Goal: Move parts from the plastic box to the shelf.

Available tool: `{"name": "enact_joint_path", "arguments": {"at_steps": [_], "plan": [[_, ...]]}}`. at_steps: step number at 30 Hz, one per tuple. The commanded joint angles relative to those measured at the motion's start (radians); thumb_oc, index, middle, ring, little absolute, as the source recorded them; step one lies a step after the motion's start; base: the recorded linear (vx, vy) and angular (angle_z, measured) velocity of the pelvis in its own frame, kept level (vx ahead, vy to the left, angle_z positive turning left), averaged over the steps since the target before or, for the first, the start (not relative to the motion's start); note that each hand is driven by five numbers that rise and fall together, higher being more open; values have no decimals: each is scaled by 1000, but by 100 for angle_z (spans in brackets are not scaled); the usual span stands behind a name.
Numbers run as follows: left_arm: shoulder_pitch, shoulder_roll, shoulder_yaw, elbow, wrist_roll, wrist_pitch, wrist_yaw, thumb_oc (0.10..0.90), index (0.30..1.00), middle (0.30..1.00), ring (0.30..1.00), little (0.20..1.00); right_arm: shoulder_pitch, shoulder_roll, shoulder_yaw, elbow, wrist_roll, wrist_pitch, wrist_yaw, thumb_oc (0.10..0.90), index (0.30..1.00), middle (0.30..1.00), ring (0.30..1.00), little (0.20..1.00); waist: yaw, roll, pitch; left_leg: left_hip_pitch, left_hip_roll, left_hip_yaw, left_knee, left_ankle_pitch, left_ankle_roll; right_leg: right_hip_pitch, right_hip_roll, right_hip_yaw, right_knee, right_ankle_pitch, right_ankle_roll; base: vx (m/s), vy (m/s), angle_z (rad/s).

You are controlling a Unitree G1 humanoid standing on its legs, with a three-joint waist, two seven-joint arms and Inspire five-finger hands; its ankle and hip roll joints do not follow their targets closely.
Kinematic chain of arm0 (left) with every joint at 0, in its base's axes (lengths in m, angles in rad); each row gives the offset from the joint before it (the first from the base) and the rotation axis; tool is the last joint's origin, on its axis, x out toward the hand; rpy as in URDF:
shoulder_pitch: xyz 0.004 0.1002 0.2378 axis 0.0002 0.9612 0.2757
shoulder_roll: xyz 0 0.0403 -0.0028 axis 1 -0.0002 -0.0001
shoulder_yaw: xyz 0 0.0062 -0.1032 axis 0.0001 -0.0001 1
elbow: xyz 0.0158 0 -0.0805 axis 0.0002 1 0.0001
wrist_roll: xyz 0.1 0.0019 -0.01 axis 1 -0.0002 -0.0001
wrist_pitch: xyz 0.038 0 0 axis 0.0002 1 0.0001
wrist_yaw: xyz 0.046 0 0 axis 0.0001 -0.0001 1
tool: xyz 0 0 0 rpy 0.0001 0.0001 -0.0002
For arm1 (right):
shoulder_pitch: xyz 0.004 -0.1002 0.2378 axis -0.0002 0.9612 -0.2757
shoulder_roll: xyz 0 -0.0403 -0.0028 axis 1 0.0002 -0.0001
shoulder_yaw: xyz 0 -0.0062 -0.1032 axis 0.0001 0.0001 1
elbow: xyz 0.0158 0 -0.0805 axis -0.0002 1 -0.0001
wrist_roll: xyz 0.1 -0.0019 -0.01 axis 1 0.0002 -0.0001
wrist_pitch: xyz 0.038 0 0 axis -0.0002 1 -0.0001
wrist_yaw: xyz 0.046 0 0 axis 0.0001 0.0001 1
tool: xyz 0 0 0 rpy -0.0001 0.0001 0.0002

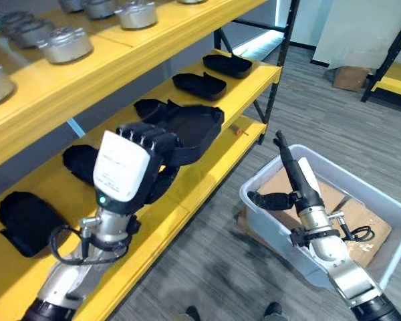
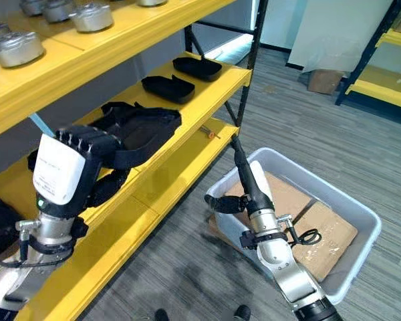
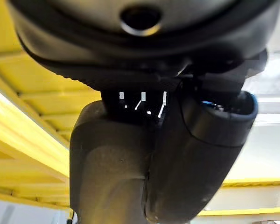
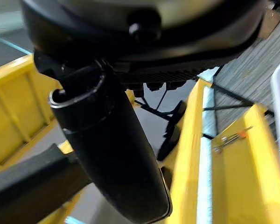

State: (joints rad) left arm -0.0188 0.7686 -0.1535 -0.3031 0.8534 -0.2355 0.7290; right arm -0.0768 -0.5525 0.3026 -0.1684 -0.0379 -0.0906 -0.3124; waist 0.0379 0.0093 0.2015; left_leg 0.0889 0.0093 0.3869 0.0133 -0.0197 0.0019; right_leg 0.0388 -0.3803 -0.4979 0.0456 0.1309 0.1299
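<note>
Presently, item by item. Left hand (image 1: 130, 164): raised at the middle shelf (image 1: 254, 77) of the yellow rack, fingers curled round one large black part (image 1: 194, 127) that is held up above that shelf. Right hand (image 1: 295, 175): above the plastic box (image 1: 387, 207), fingers straight and together, thumb out to the side, holding nothing. Black parts on the middle shelf beyond the held one: two shallow trays (image 1: 199, 85), plus three or so more dark pieces (image 1: 27, 221) nearer the left hand. Top shelf: a row of grey metal parts (image 1: 65, 44), count uncertain as some are cut off. Box contents: brown cardboard (image 2: 321, 234). Right wrist view shows a small orange-tipped tool (image 4: 232, 136) lying close on the lower shelf (image 4: 238, 186). No legible writing.
</note>
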Motion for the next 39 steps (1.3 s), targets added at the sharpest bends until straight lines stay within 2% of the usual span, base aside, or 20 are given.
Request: {"name": "enact_joint_path", "arguments": {"at_steps": [1,3,6,8,10,11,14,16,17,22,23,28,29,31,33,34,35,36,37,39], "plan": [[-16,10,88,-124,39,5,145,400,300,300,300,300,-86,-18,-24,-119,-20,-139,-79,900,1000,1000,1000,1000,21,24,-100,31,77,-47,-24,-41,-59,54,159,-5,-26,-115,22,-106,329,41],[-35,30,89,-133,41,-2,139,400,300,300,300,300,-80,-6,-32,-146,-17,-152,-98,900,1000,1000,1000,1000,31,22,-105,36,50,-75,-51,-40,-43,56,139,4,-24,-105,49,-104,267,29],[-78,42,67,-119,35,-9,119,400,300,300,300,300,-62,4,-42,-173,-10,-152,-120,900,1000,1000,1000,1000,20,15,-103,14,25,-106,-51,-29,-12,42,133,59,19,-119,41,-113,149,47],[-128,40,16,-95,35,-6,112,400,300,300,300,300,-43,14,-44,-183,-30,-139,-151,900,1000,1000,1000,1000,-10,5,-105,-4,3,-184,-42,-36,13,15,162,185,52,-147,32,-74,50,96],[-136,39,9,-90,39,-6,114,400,300,300,300,300,-42,15,-44,-183,-35,-139,-154,900,1000,1000,1000,1000,-12,3,-109,-15,1,-192,-39,-32,16,4,164,196,57,-148,30,-26,14,129],[-158,35,-17,-89,57,2,109,400,300,300,300,300,-31,16,-49,-180,-50,-141,-171,900,1000,1000,1000,1000,-33,-1,-105,-19,-8,-239,-34,-36,27,-5,204,277,91,-179,15,-22,10,66],[-160,34,-19,-88,57,2,109,400,300,300,300,300,-31,16,-50,-180,-50,-142,-171,900,1000,1000,1000,1000,-33,-1,-107,-22,-8,-240,-34,-35,27,-9,203,276,93,-179,14,-17,4,37],[-198,33,-18,-97,57,36,66,400,300,300,300,300,2,0,-95,-174,-62,-156,-162,900,1000,1000,1000,1000,-64,-14,-102,-37,-45,-342,-38,-21,40,-30,334,407,161,-217,-33,-81,-89,51],[-194,39,6,-73,40,29,67,400,300,300,300,300,19,-8,-117,-152,-68,-197,-174,900,1000,1000,1000,1000,-66,-18,-102,-58,-67,-406,-22,-19,33,-24,367,453,116,-228,-61,-70,-188,154],[-158,28,20,-68,76,27,104,400,300,300,300,300,-8,-11,-111,-128,-98,-220,-217,900,1000,1000,1000,1000,-51,-15,-95,-70,-79,-422,-6,-27,28,-13,364,449,62,-204,-66,-38,-90,61],[-139,21,24,-77,102,51,116,400,300,300,300,300,-20,-14,-102,-130,-116,-213,-242,900,1000,1000,1000,1000,-45,-9,-93,-72,-86,-421,1,-31,28,-6,365,452,40,-195,-69,-20,-67,15],[-131,23,30,-88,105,89,136,400,300,300,300,300,-14,-29,-111,-134,-117,-210,-270,900,1000,1000,1000,1000,-64,-16,-86,-95,-83,-328,101,-78,18,0,352,428,21,-186,-72,-31,-26,15],[-136,25,27,-90,101,97,136,400,300,300,300,300,-9,-39,-119,-133,-112,-208,-273,900,1000,1000,1000,1000,-71,-24,-80,-109,-72,-288,153,-101,11,9,339,417,16,-185,-72,-90,-14,31],[-159,24,17,-93,100,112,132,400,300,300,300,300,-7,-46,-124,-121,-121,-208,-286,900,1000,1000,1000,1000,-88,-35,-66,-153,-10,-216,259,-94,-16,11,317,390,18,-178,-75,-112,8,59],[-180,31,10,-102,92,156,107,400,300,300,300,300,-14,-53,-119,-111,-138,-217,-295,900,1000,1000,1000,1000,-115,-30,-69,-146,98,-163,268,-63,-44,0,300,352,31,-183,-73,-60,126,100],[-180,31,10,-104,91,158,105,400,300,300,300,300,-15,-54,-119,-111,-137,-216,-294,900,1000,1000,1000,1000,-116,-30,-69,-143,99,-164,262,-60,-46,1,301,351,33,-185,-74,17,242,51],[-172,42,18,-109,72,183,92,400,300,300,300,300,-15,-62,-122,-115,-125,-215,-278,900,1000,1000,1000,1000,-125,-19,-78,-108,132,-174,204,-38,-55,-6,290,352,41,-191,-71,40,209,25],[-168,48,23,-110,64,192,90,400,300,300,300,300,-14,-66,-125,-115,-123,-219,-272,900,1000,1000,1000,1000,-127,-16,-81,-95,139,-179,175,-34,-58,-6,287,354,43,-194,-69,66,362,32],[-145,46,38,-108,62,190,102,400,300,300,300,300,-7,-75,-137,-114,-124,-226,-266,900,1000,1000,1000,1000,-126,-8,-83,-82,186,-200,118,37,-86,1,276,363,44,-202,-65,63,295,21],[-114,37,58,-109,69,189,117,400,300,300,300,300,1,-84,-151,-113,-157,-226,-269,900,1000,1000,1000,1000,-125,-3,-84,-78,219,-229,70,94,-107,6,267,370,46,-207,-64,51,276,8]]}}
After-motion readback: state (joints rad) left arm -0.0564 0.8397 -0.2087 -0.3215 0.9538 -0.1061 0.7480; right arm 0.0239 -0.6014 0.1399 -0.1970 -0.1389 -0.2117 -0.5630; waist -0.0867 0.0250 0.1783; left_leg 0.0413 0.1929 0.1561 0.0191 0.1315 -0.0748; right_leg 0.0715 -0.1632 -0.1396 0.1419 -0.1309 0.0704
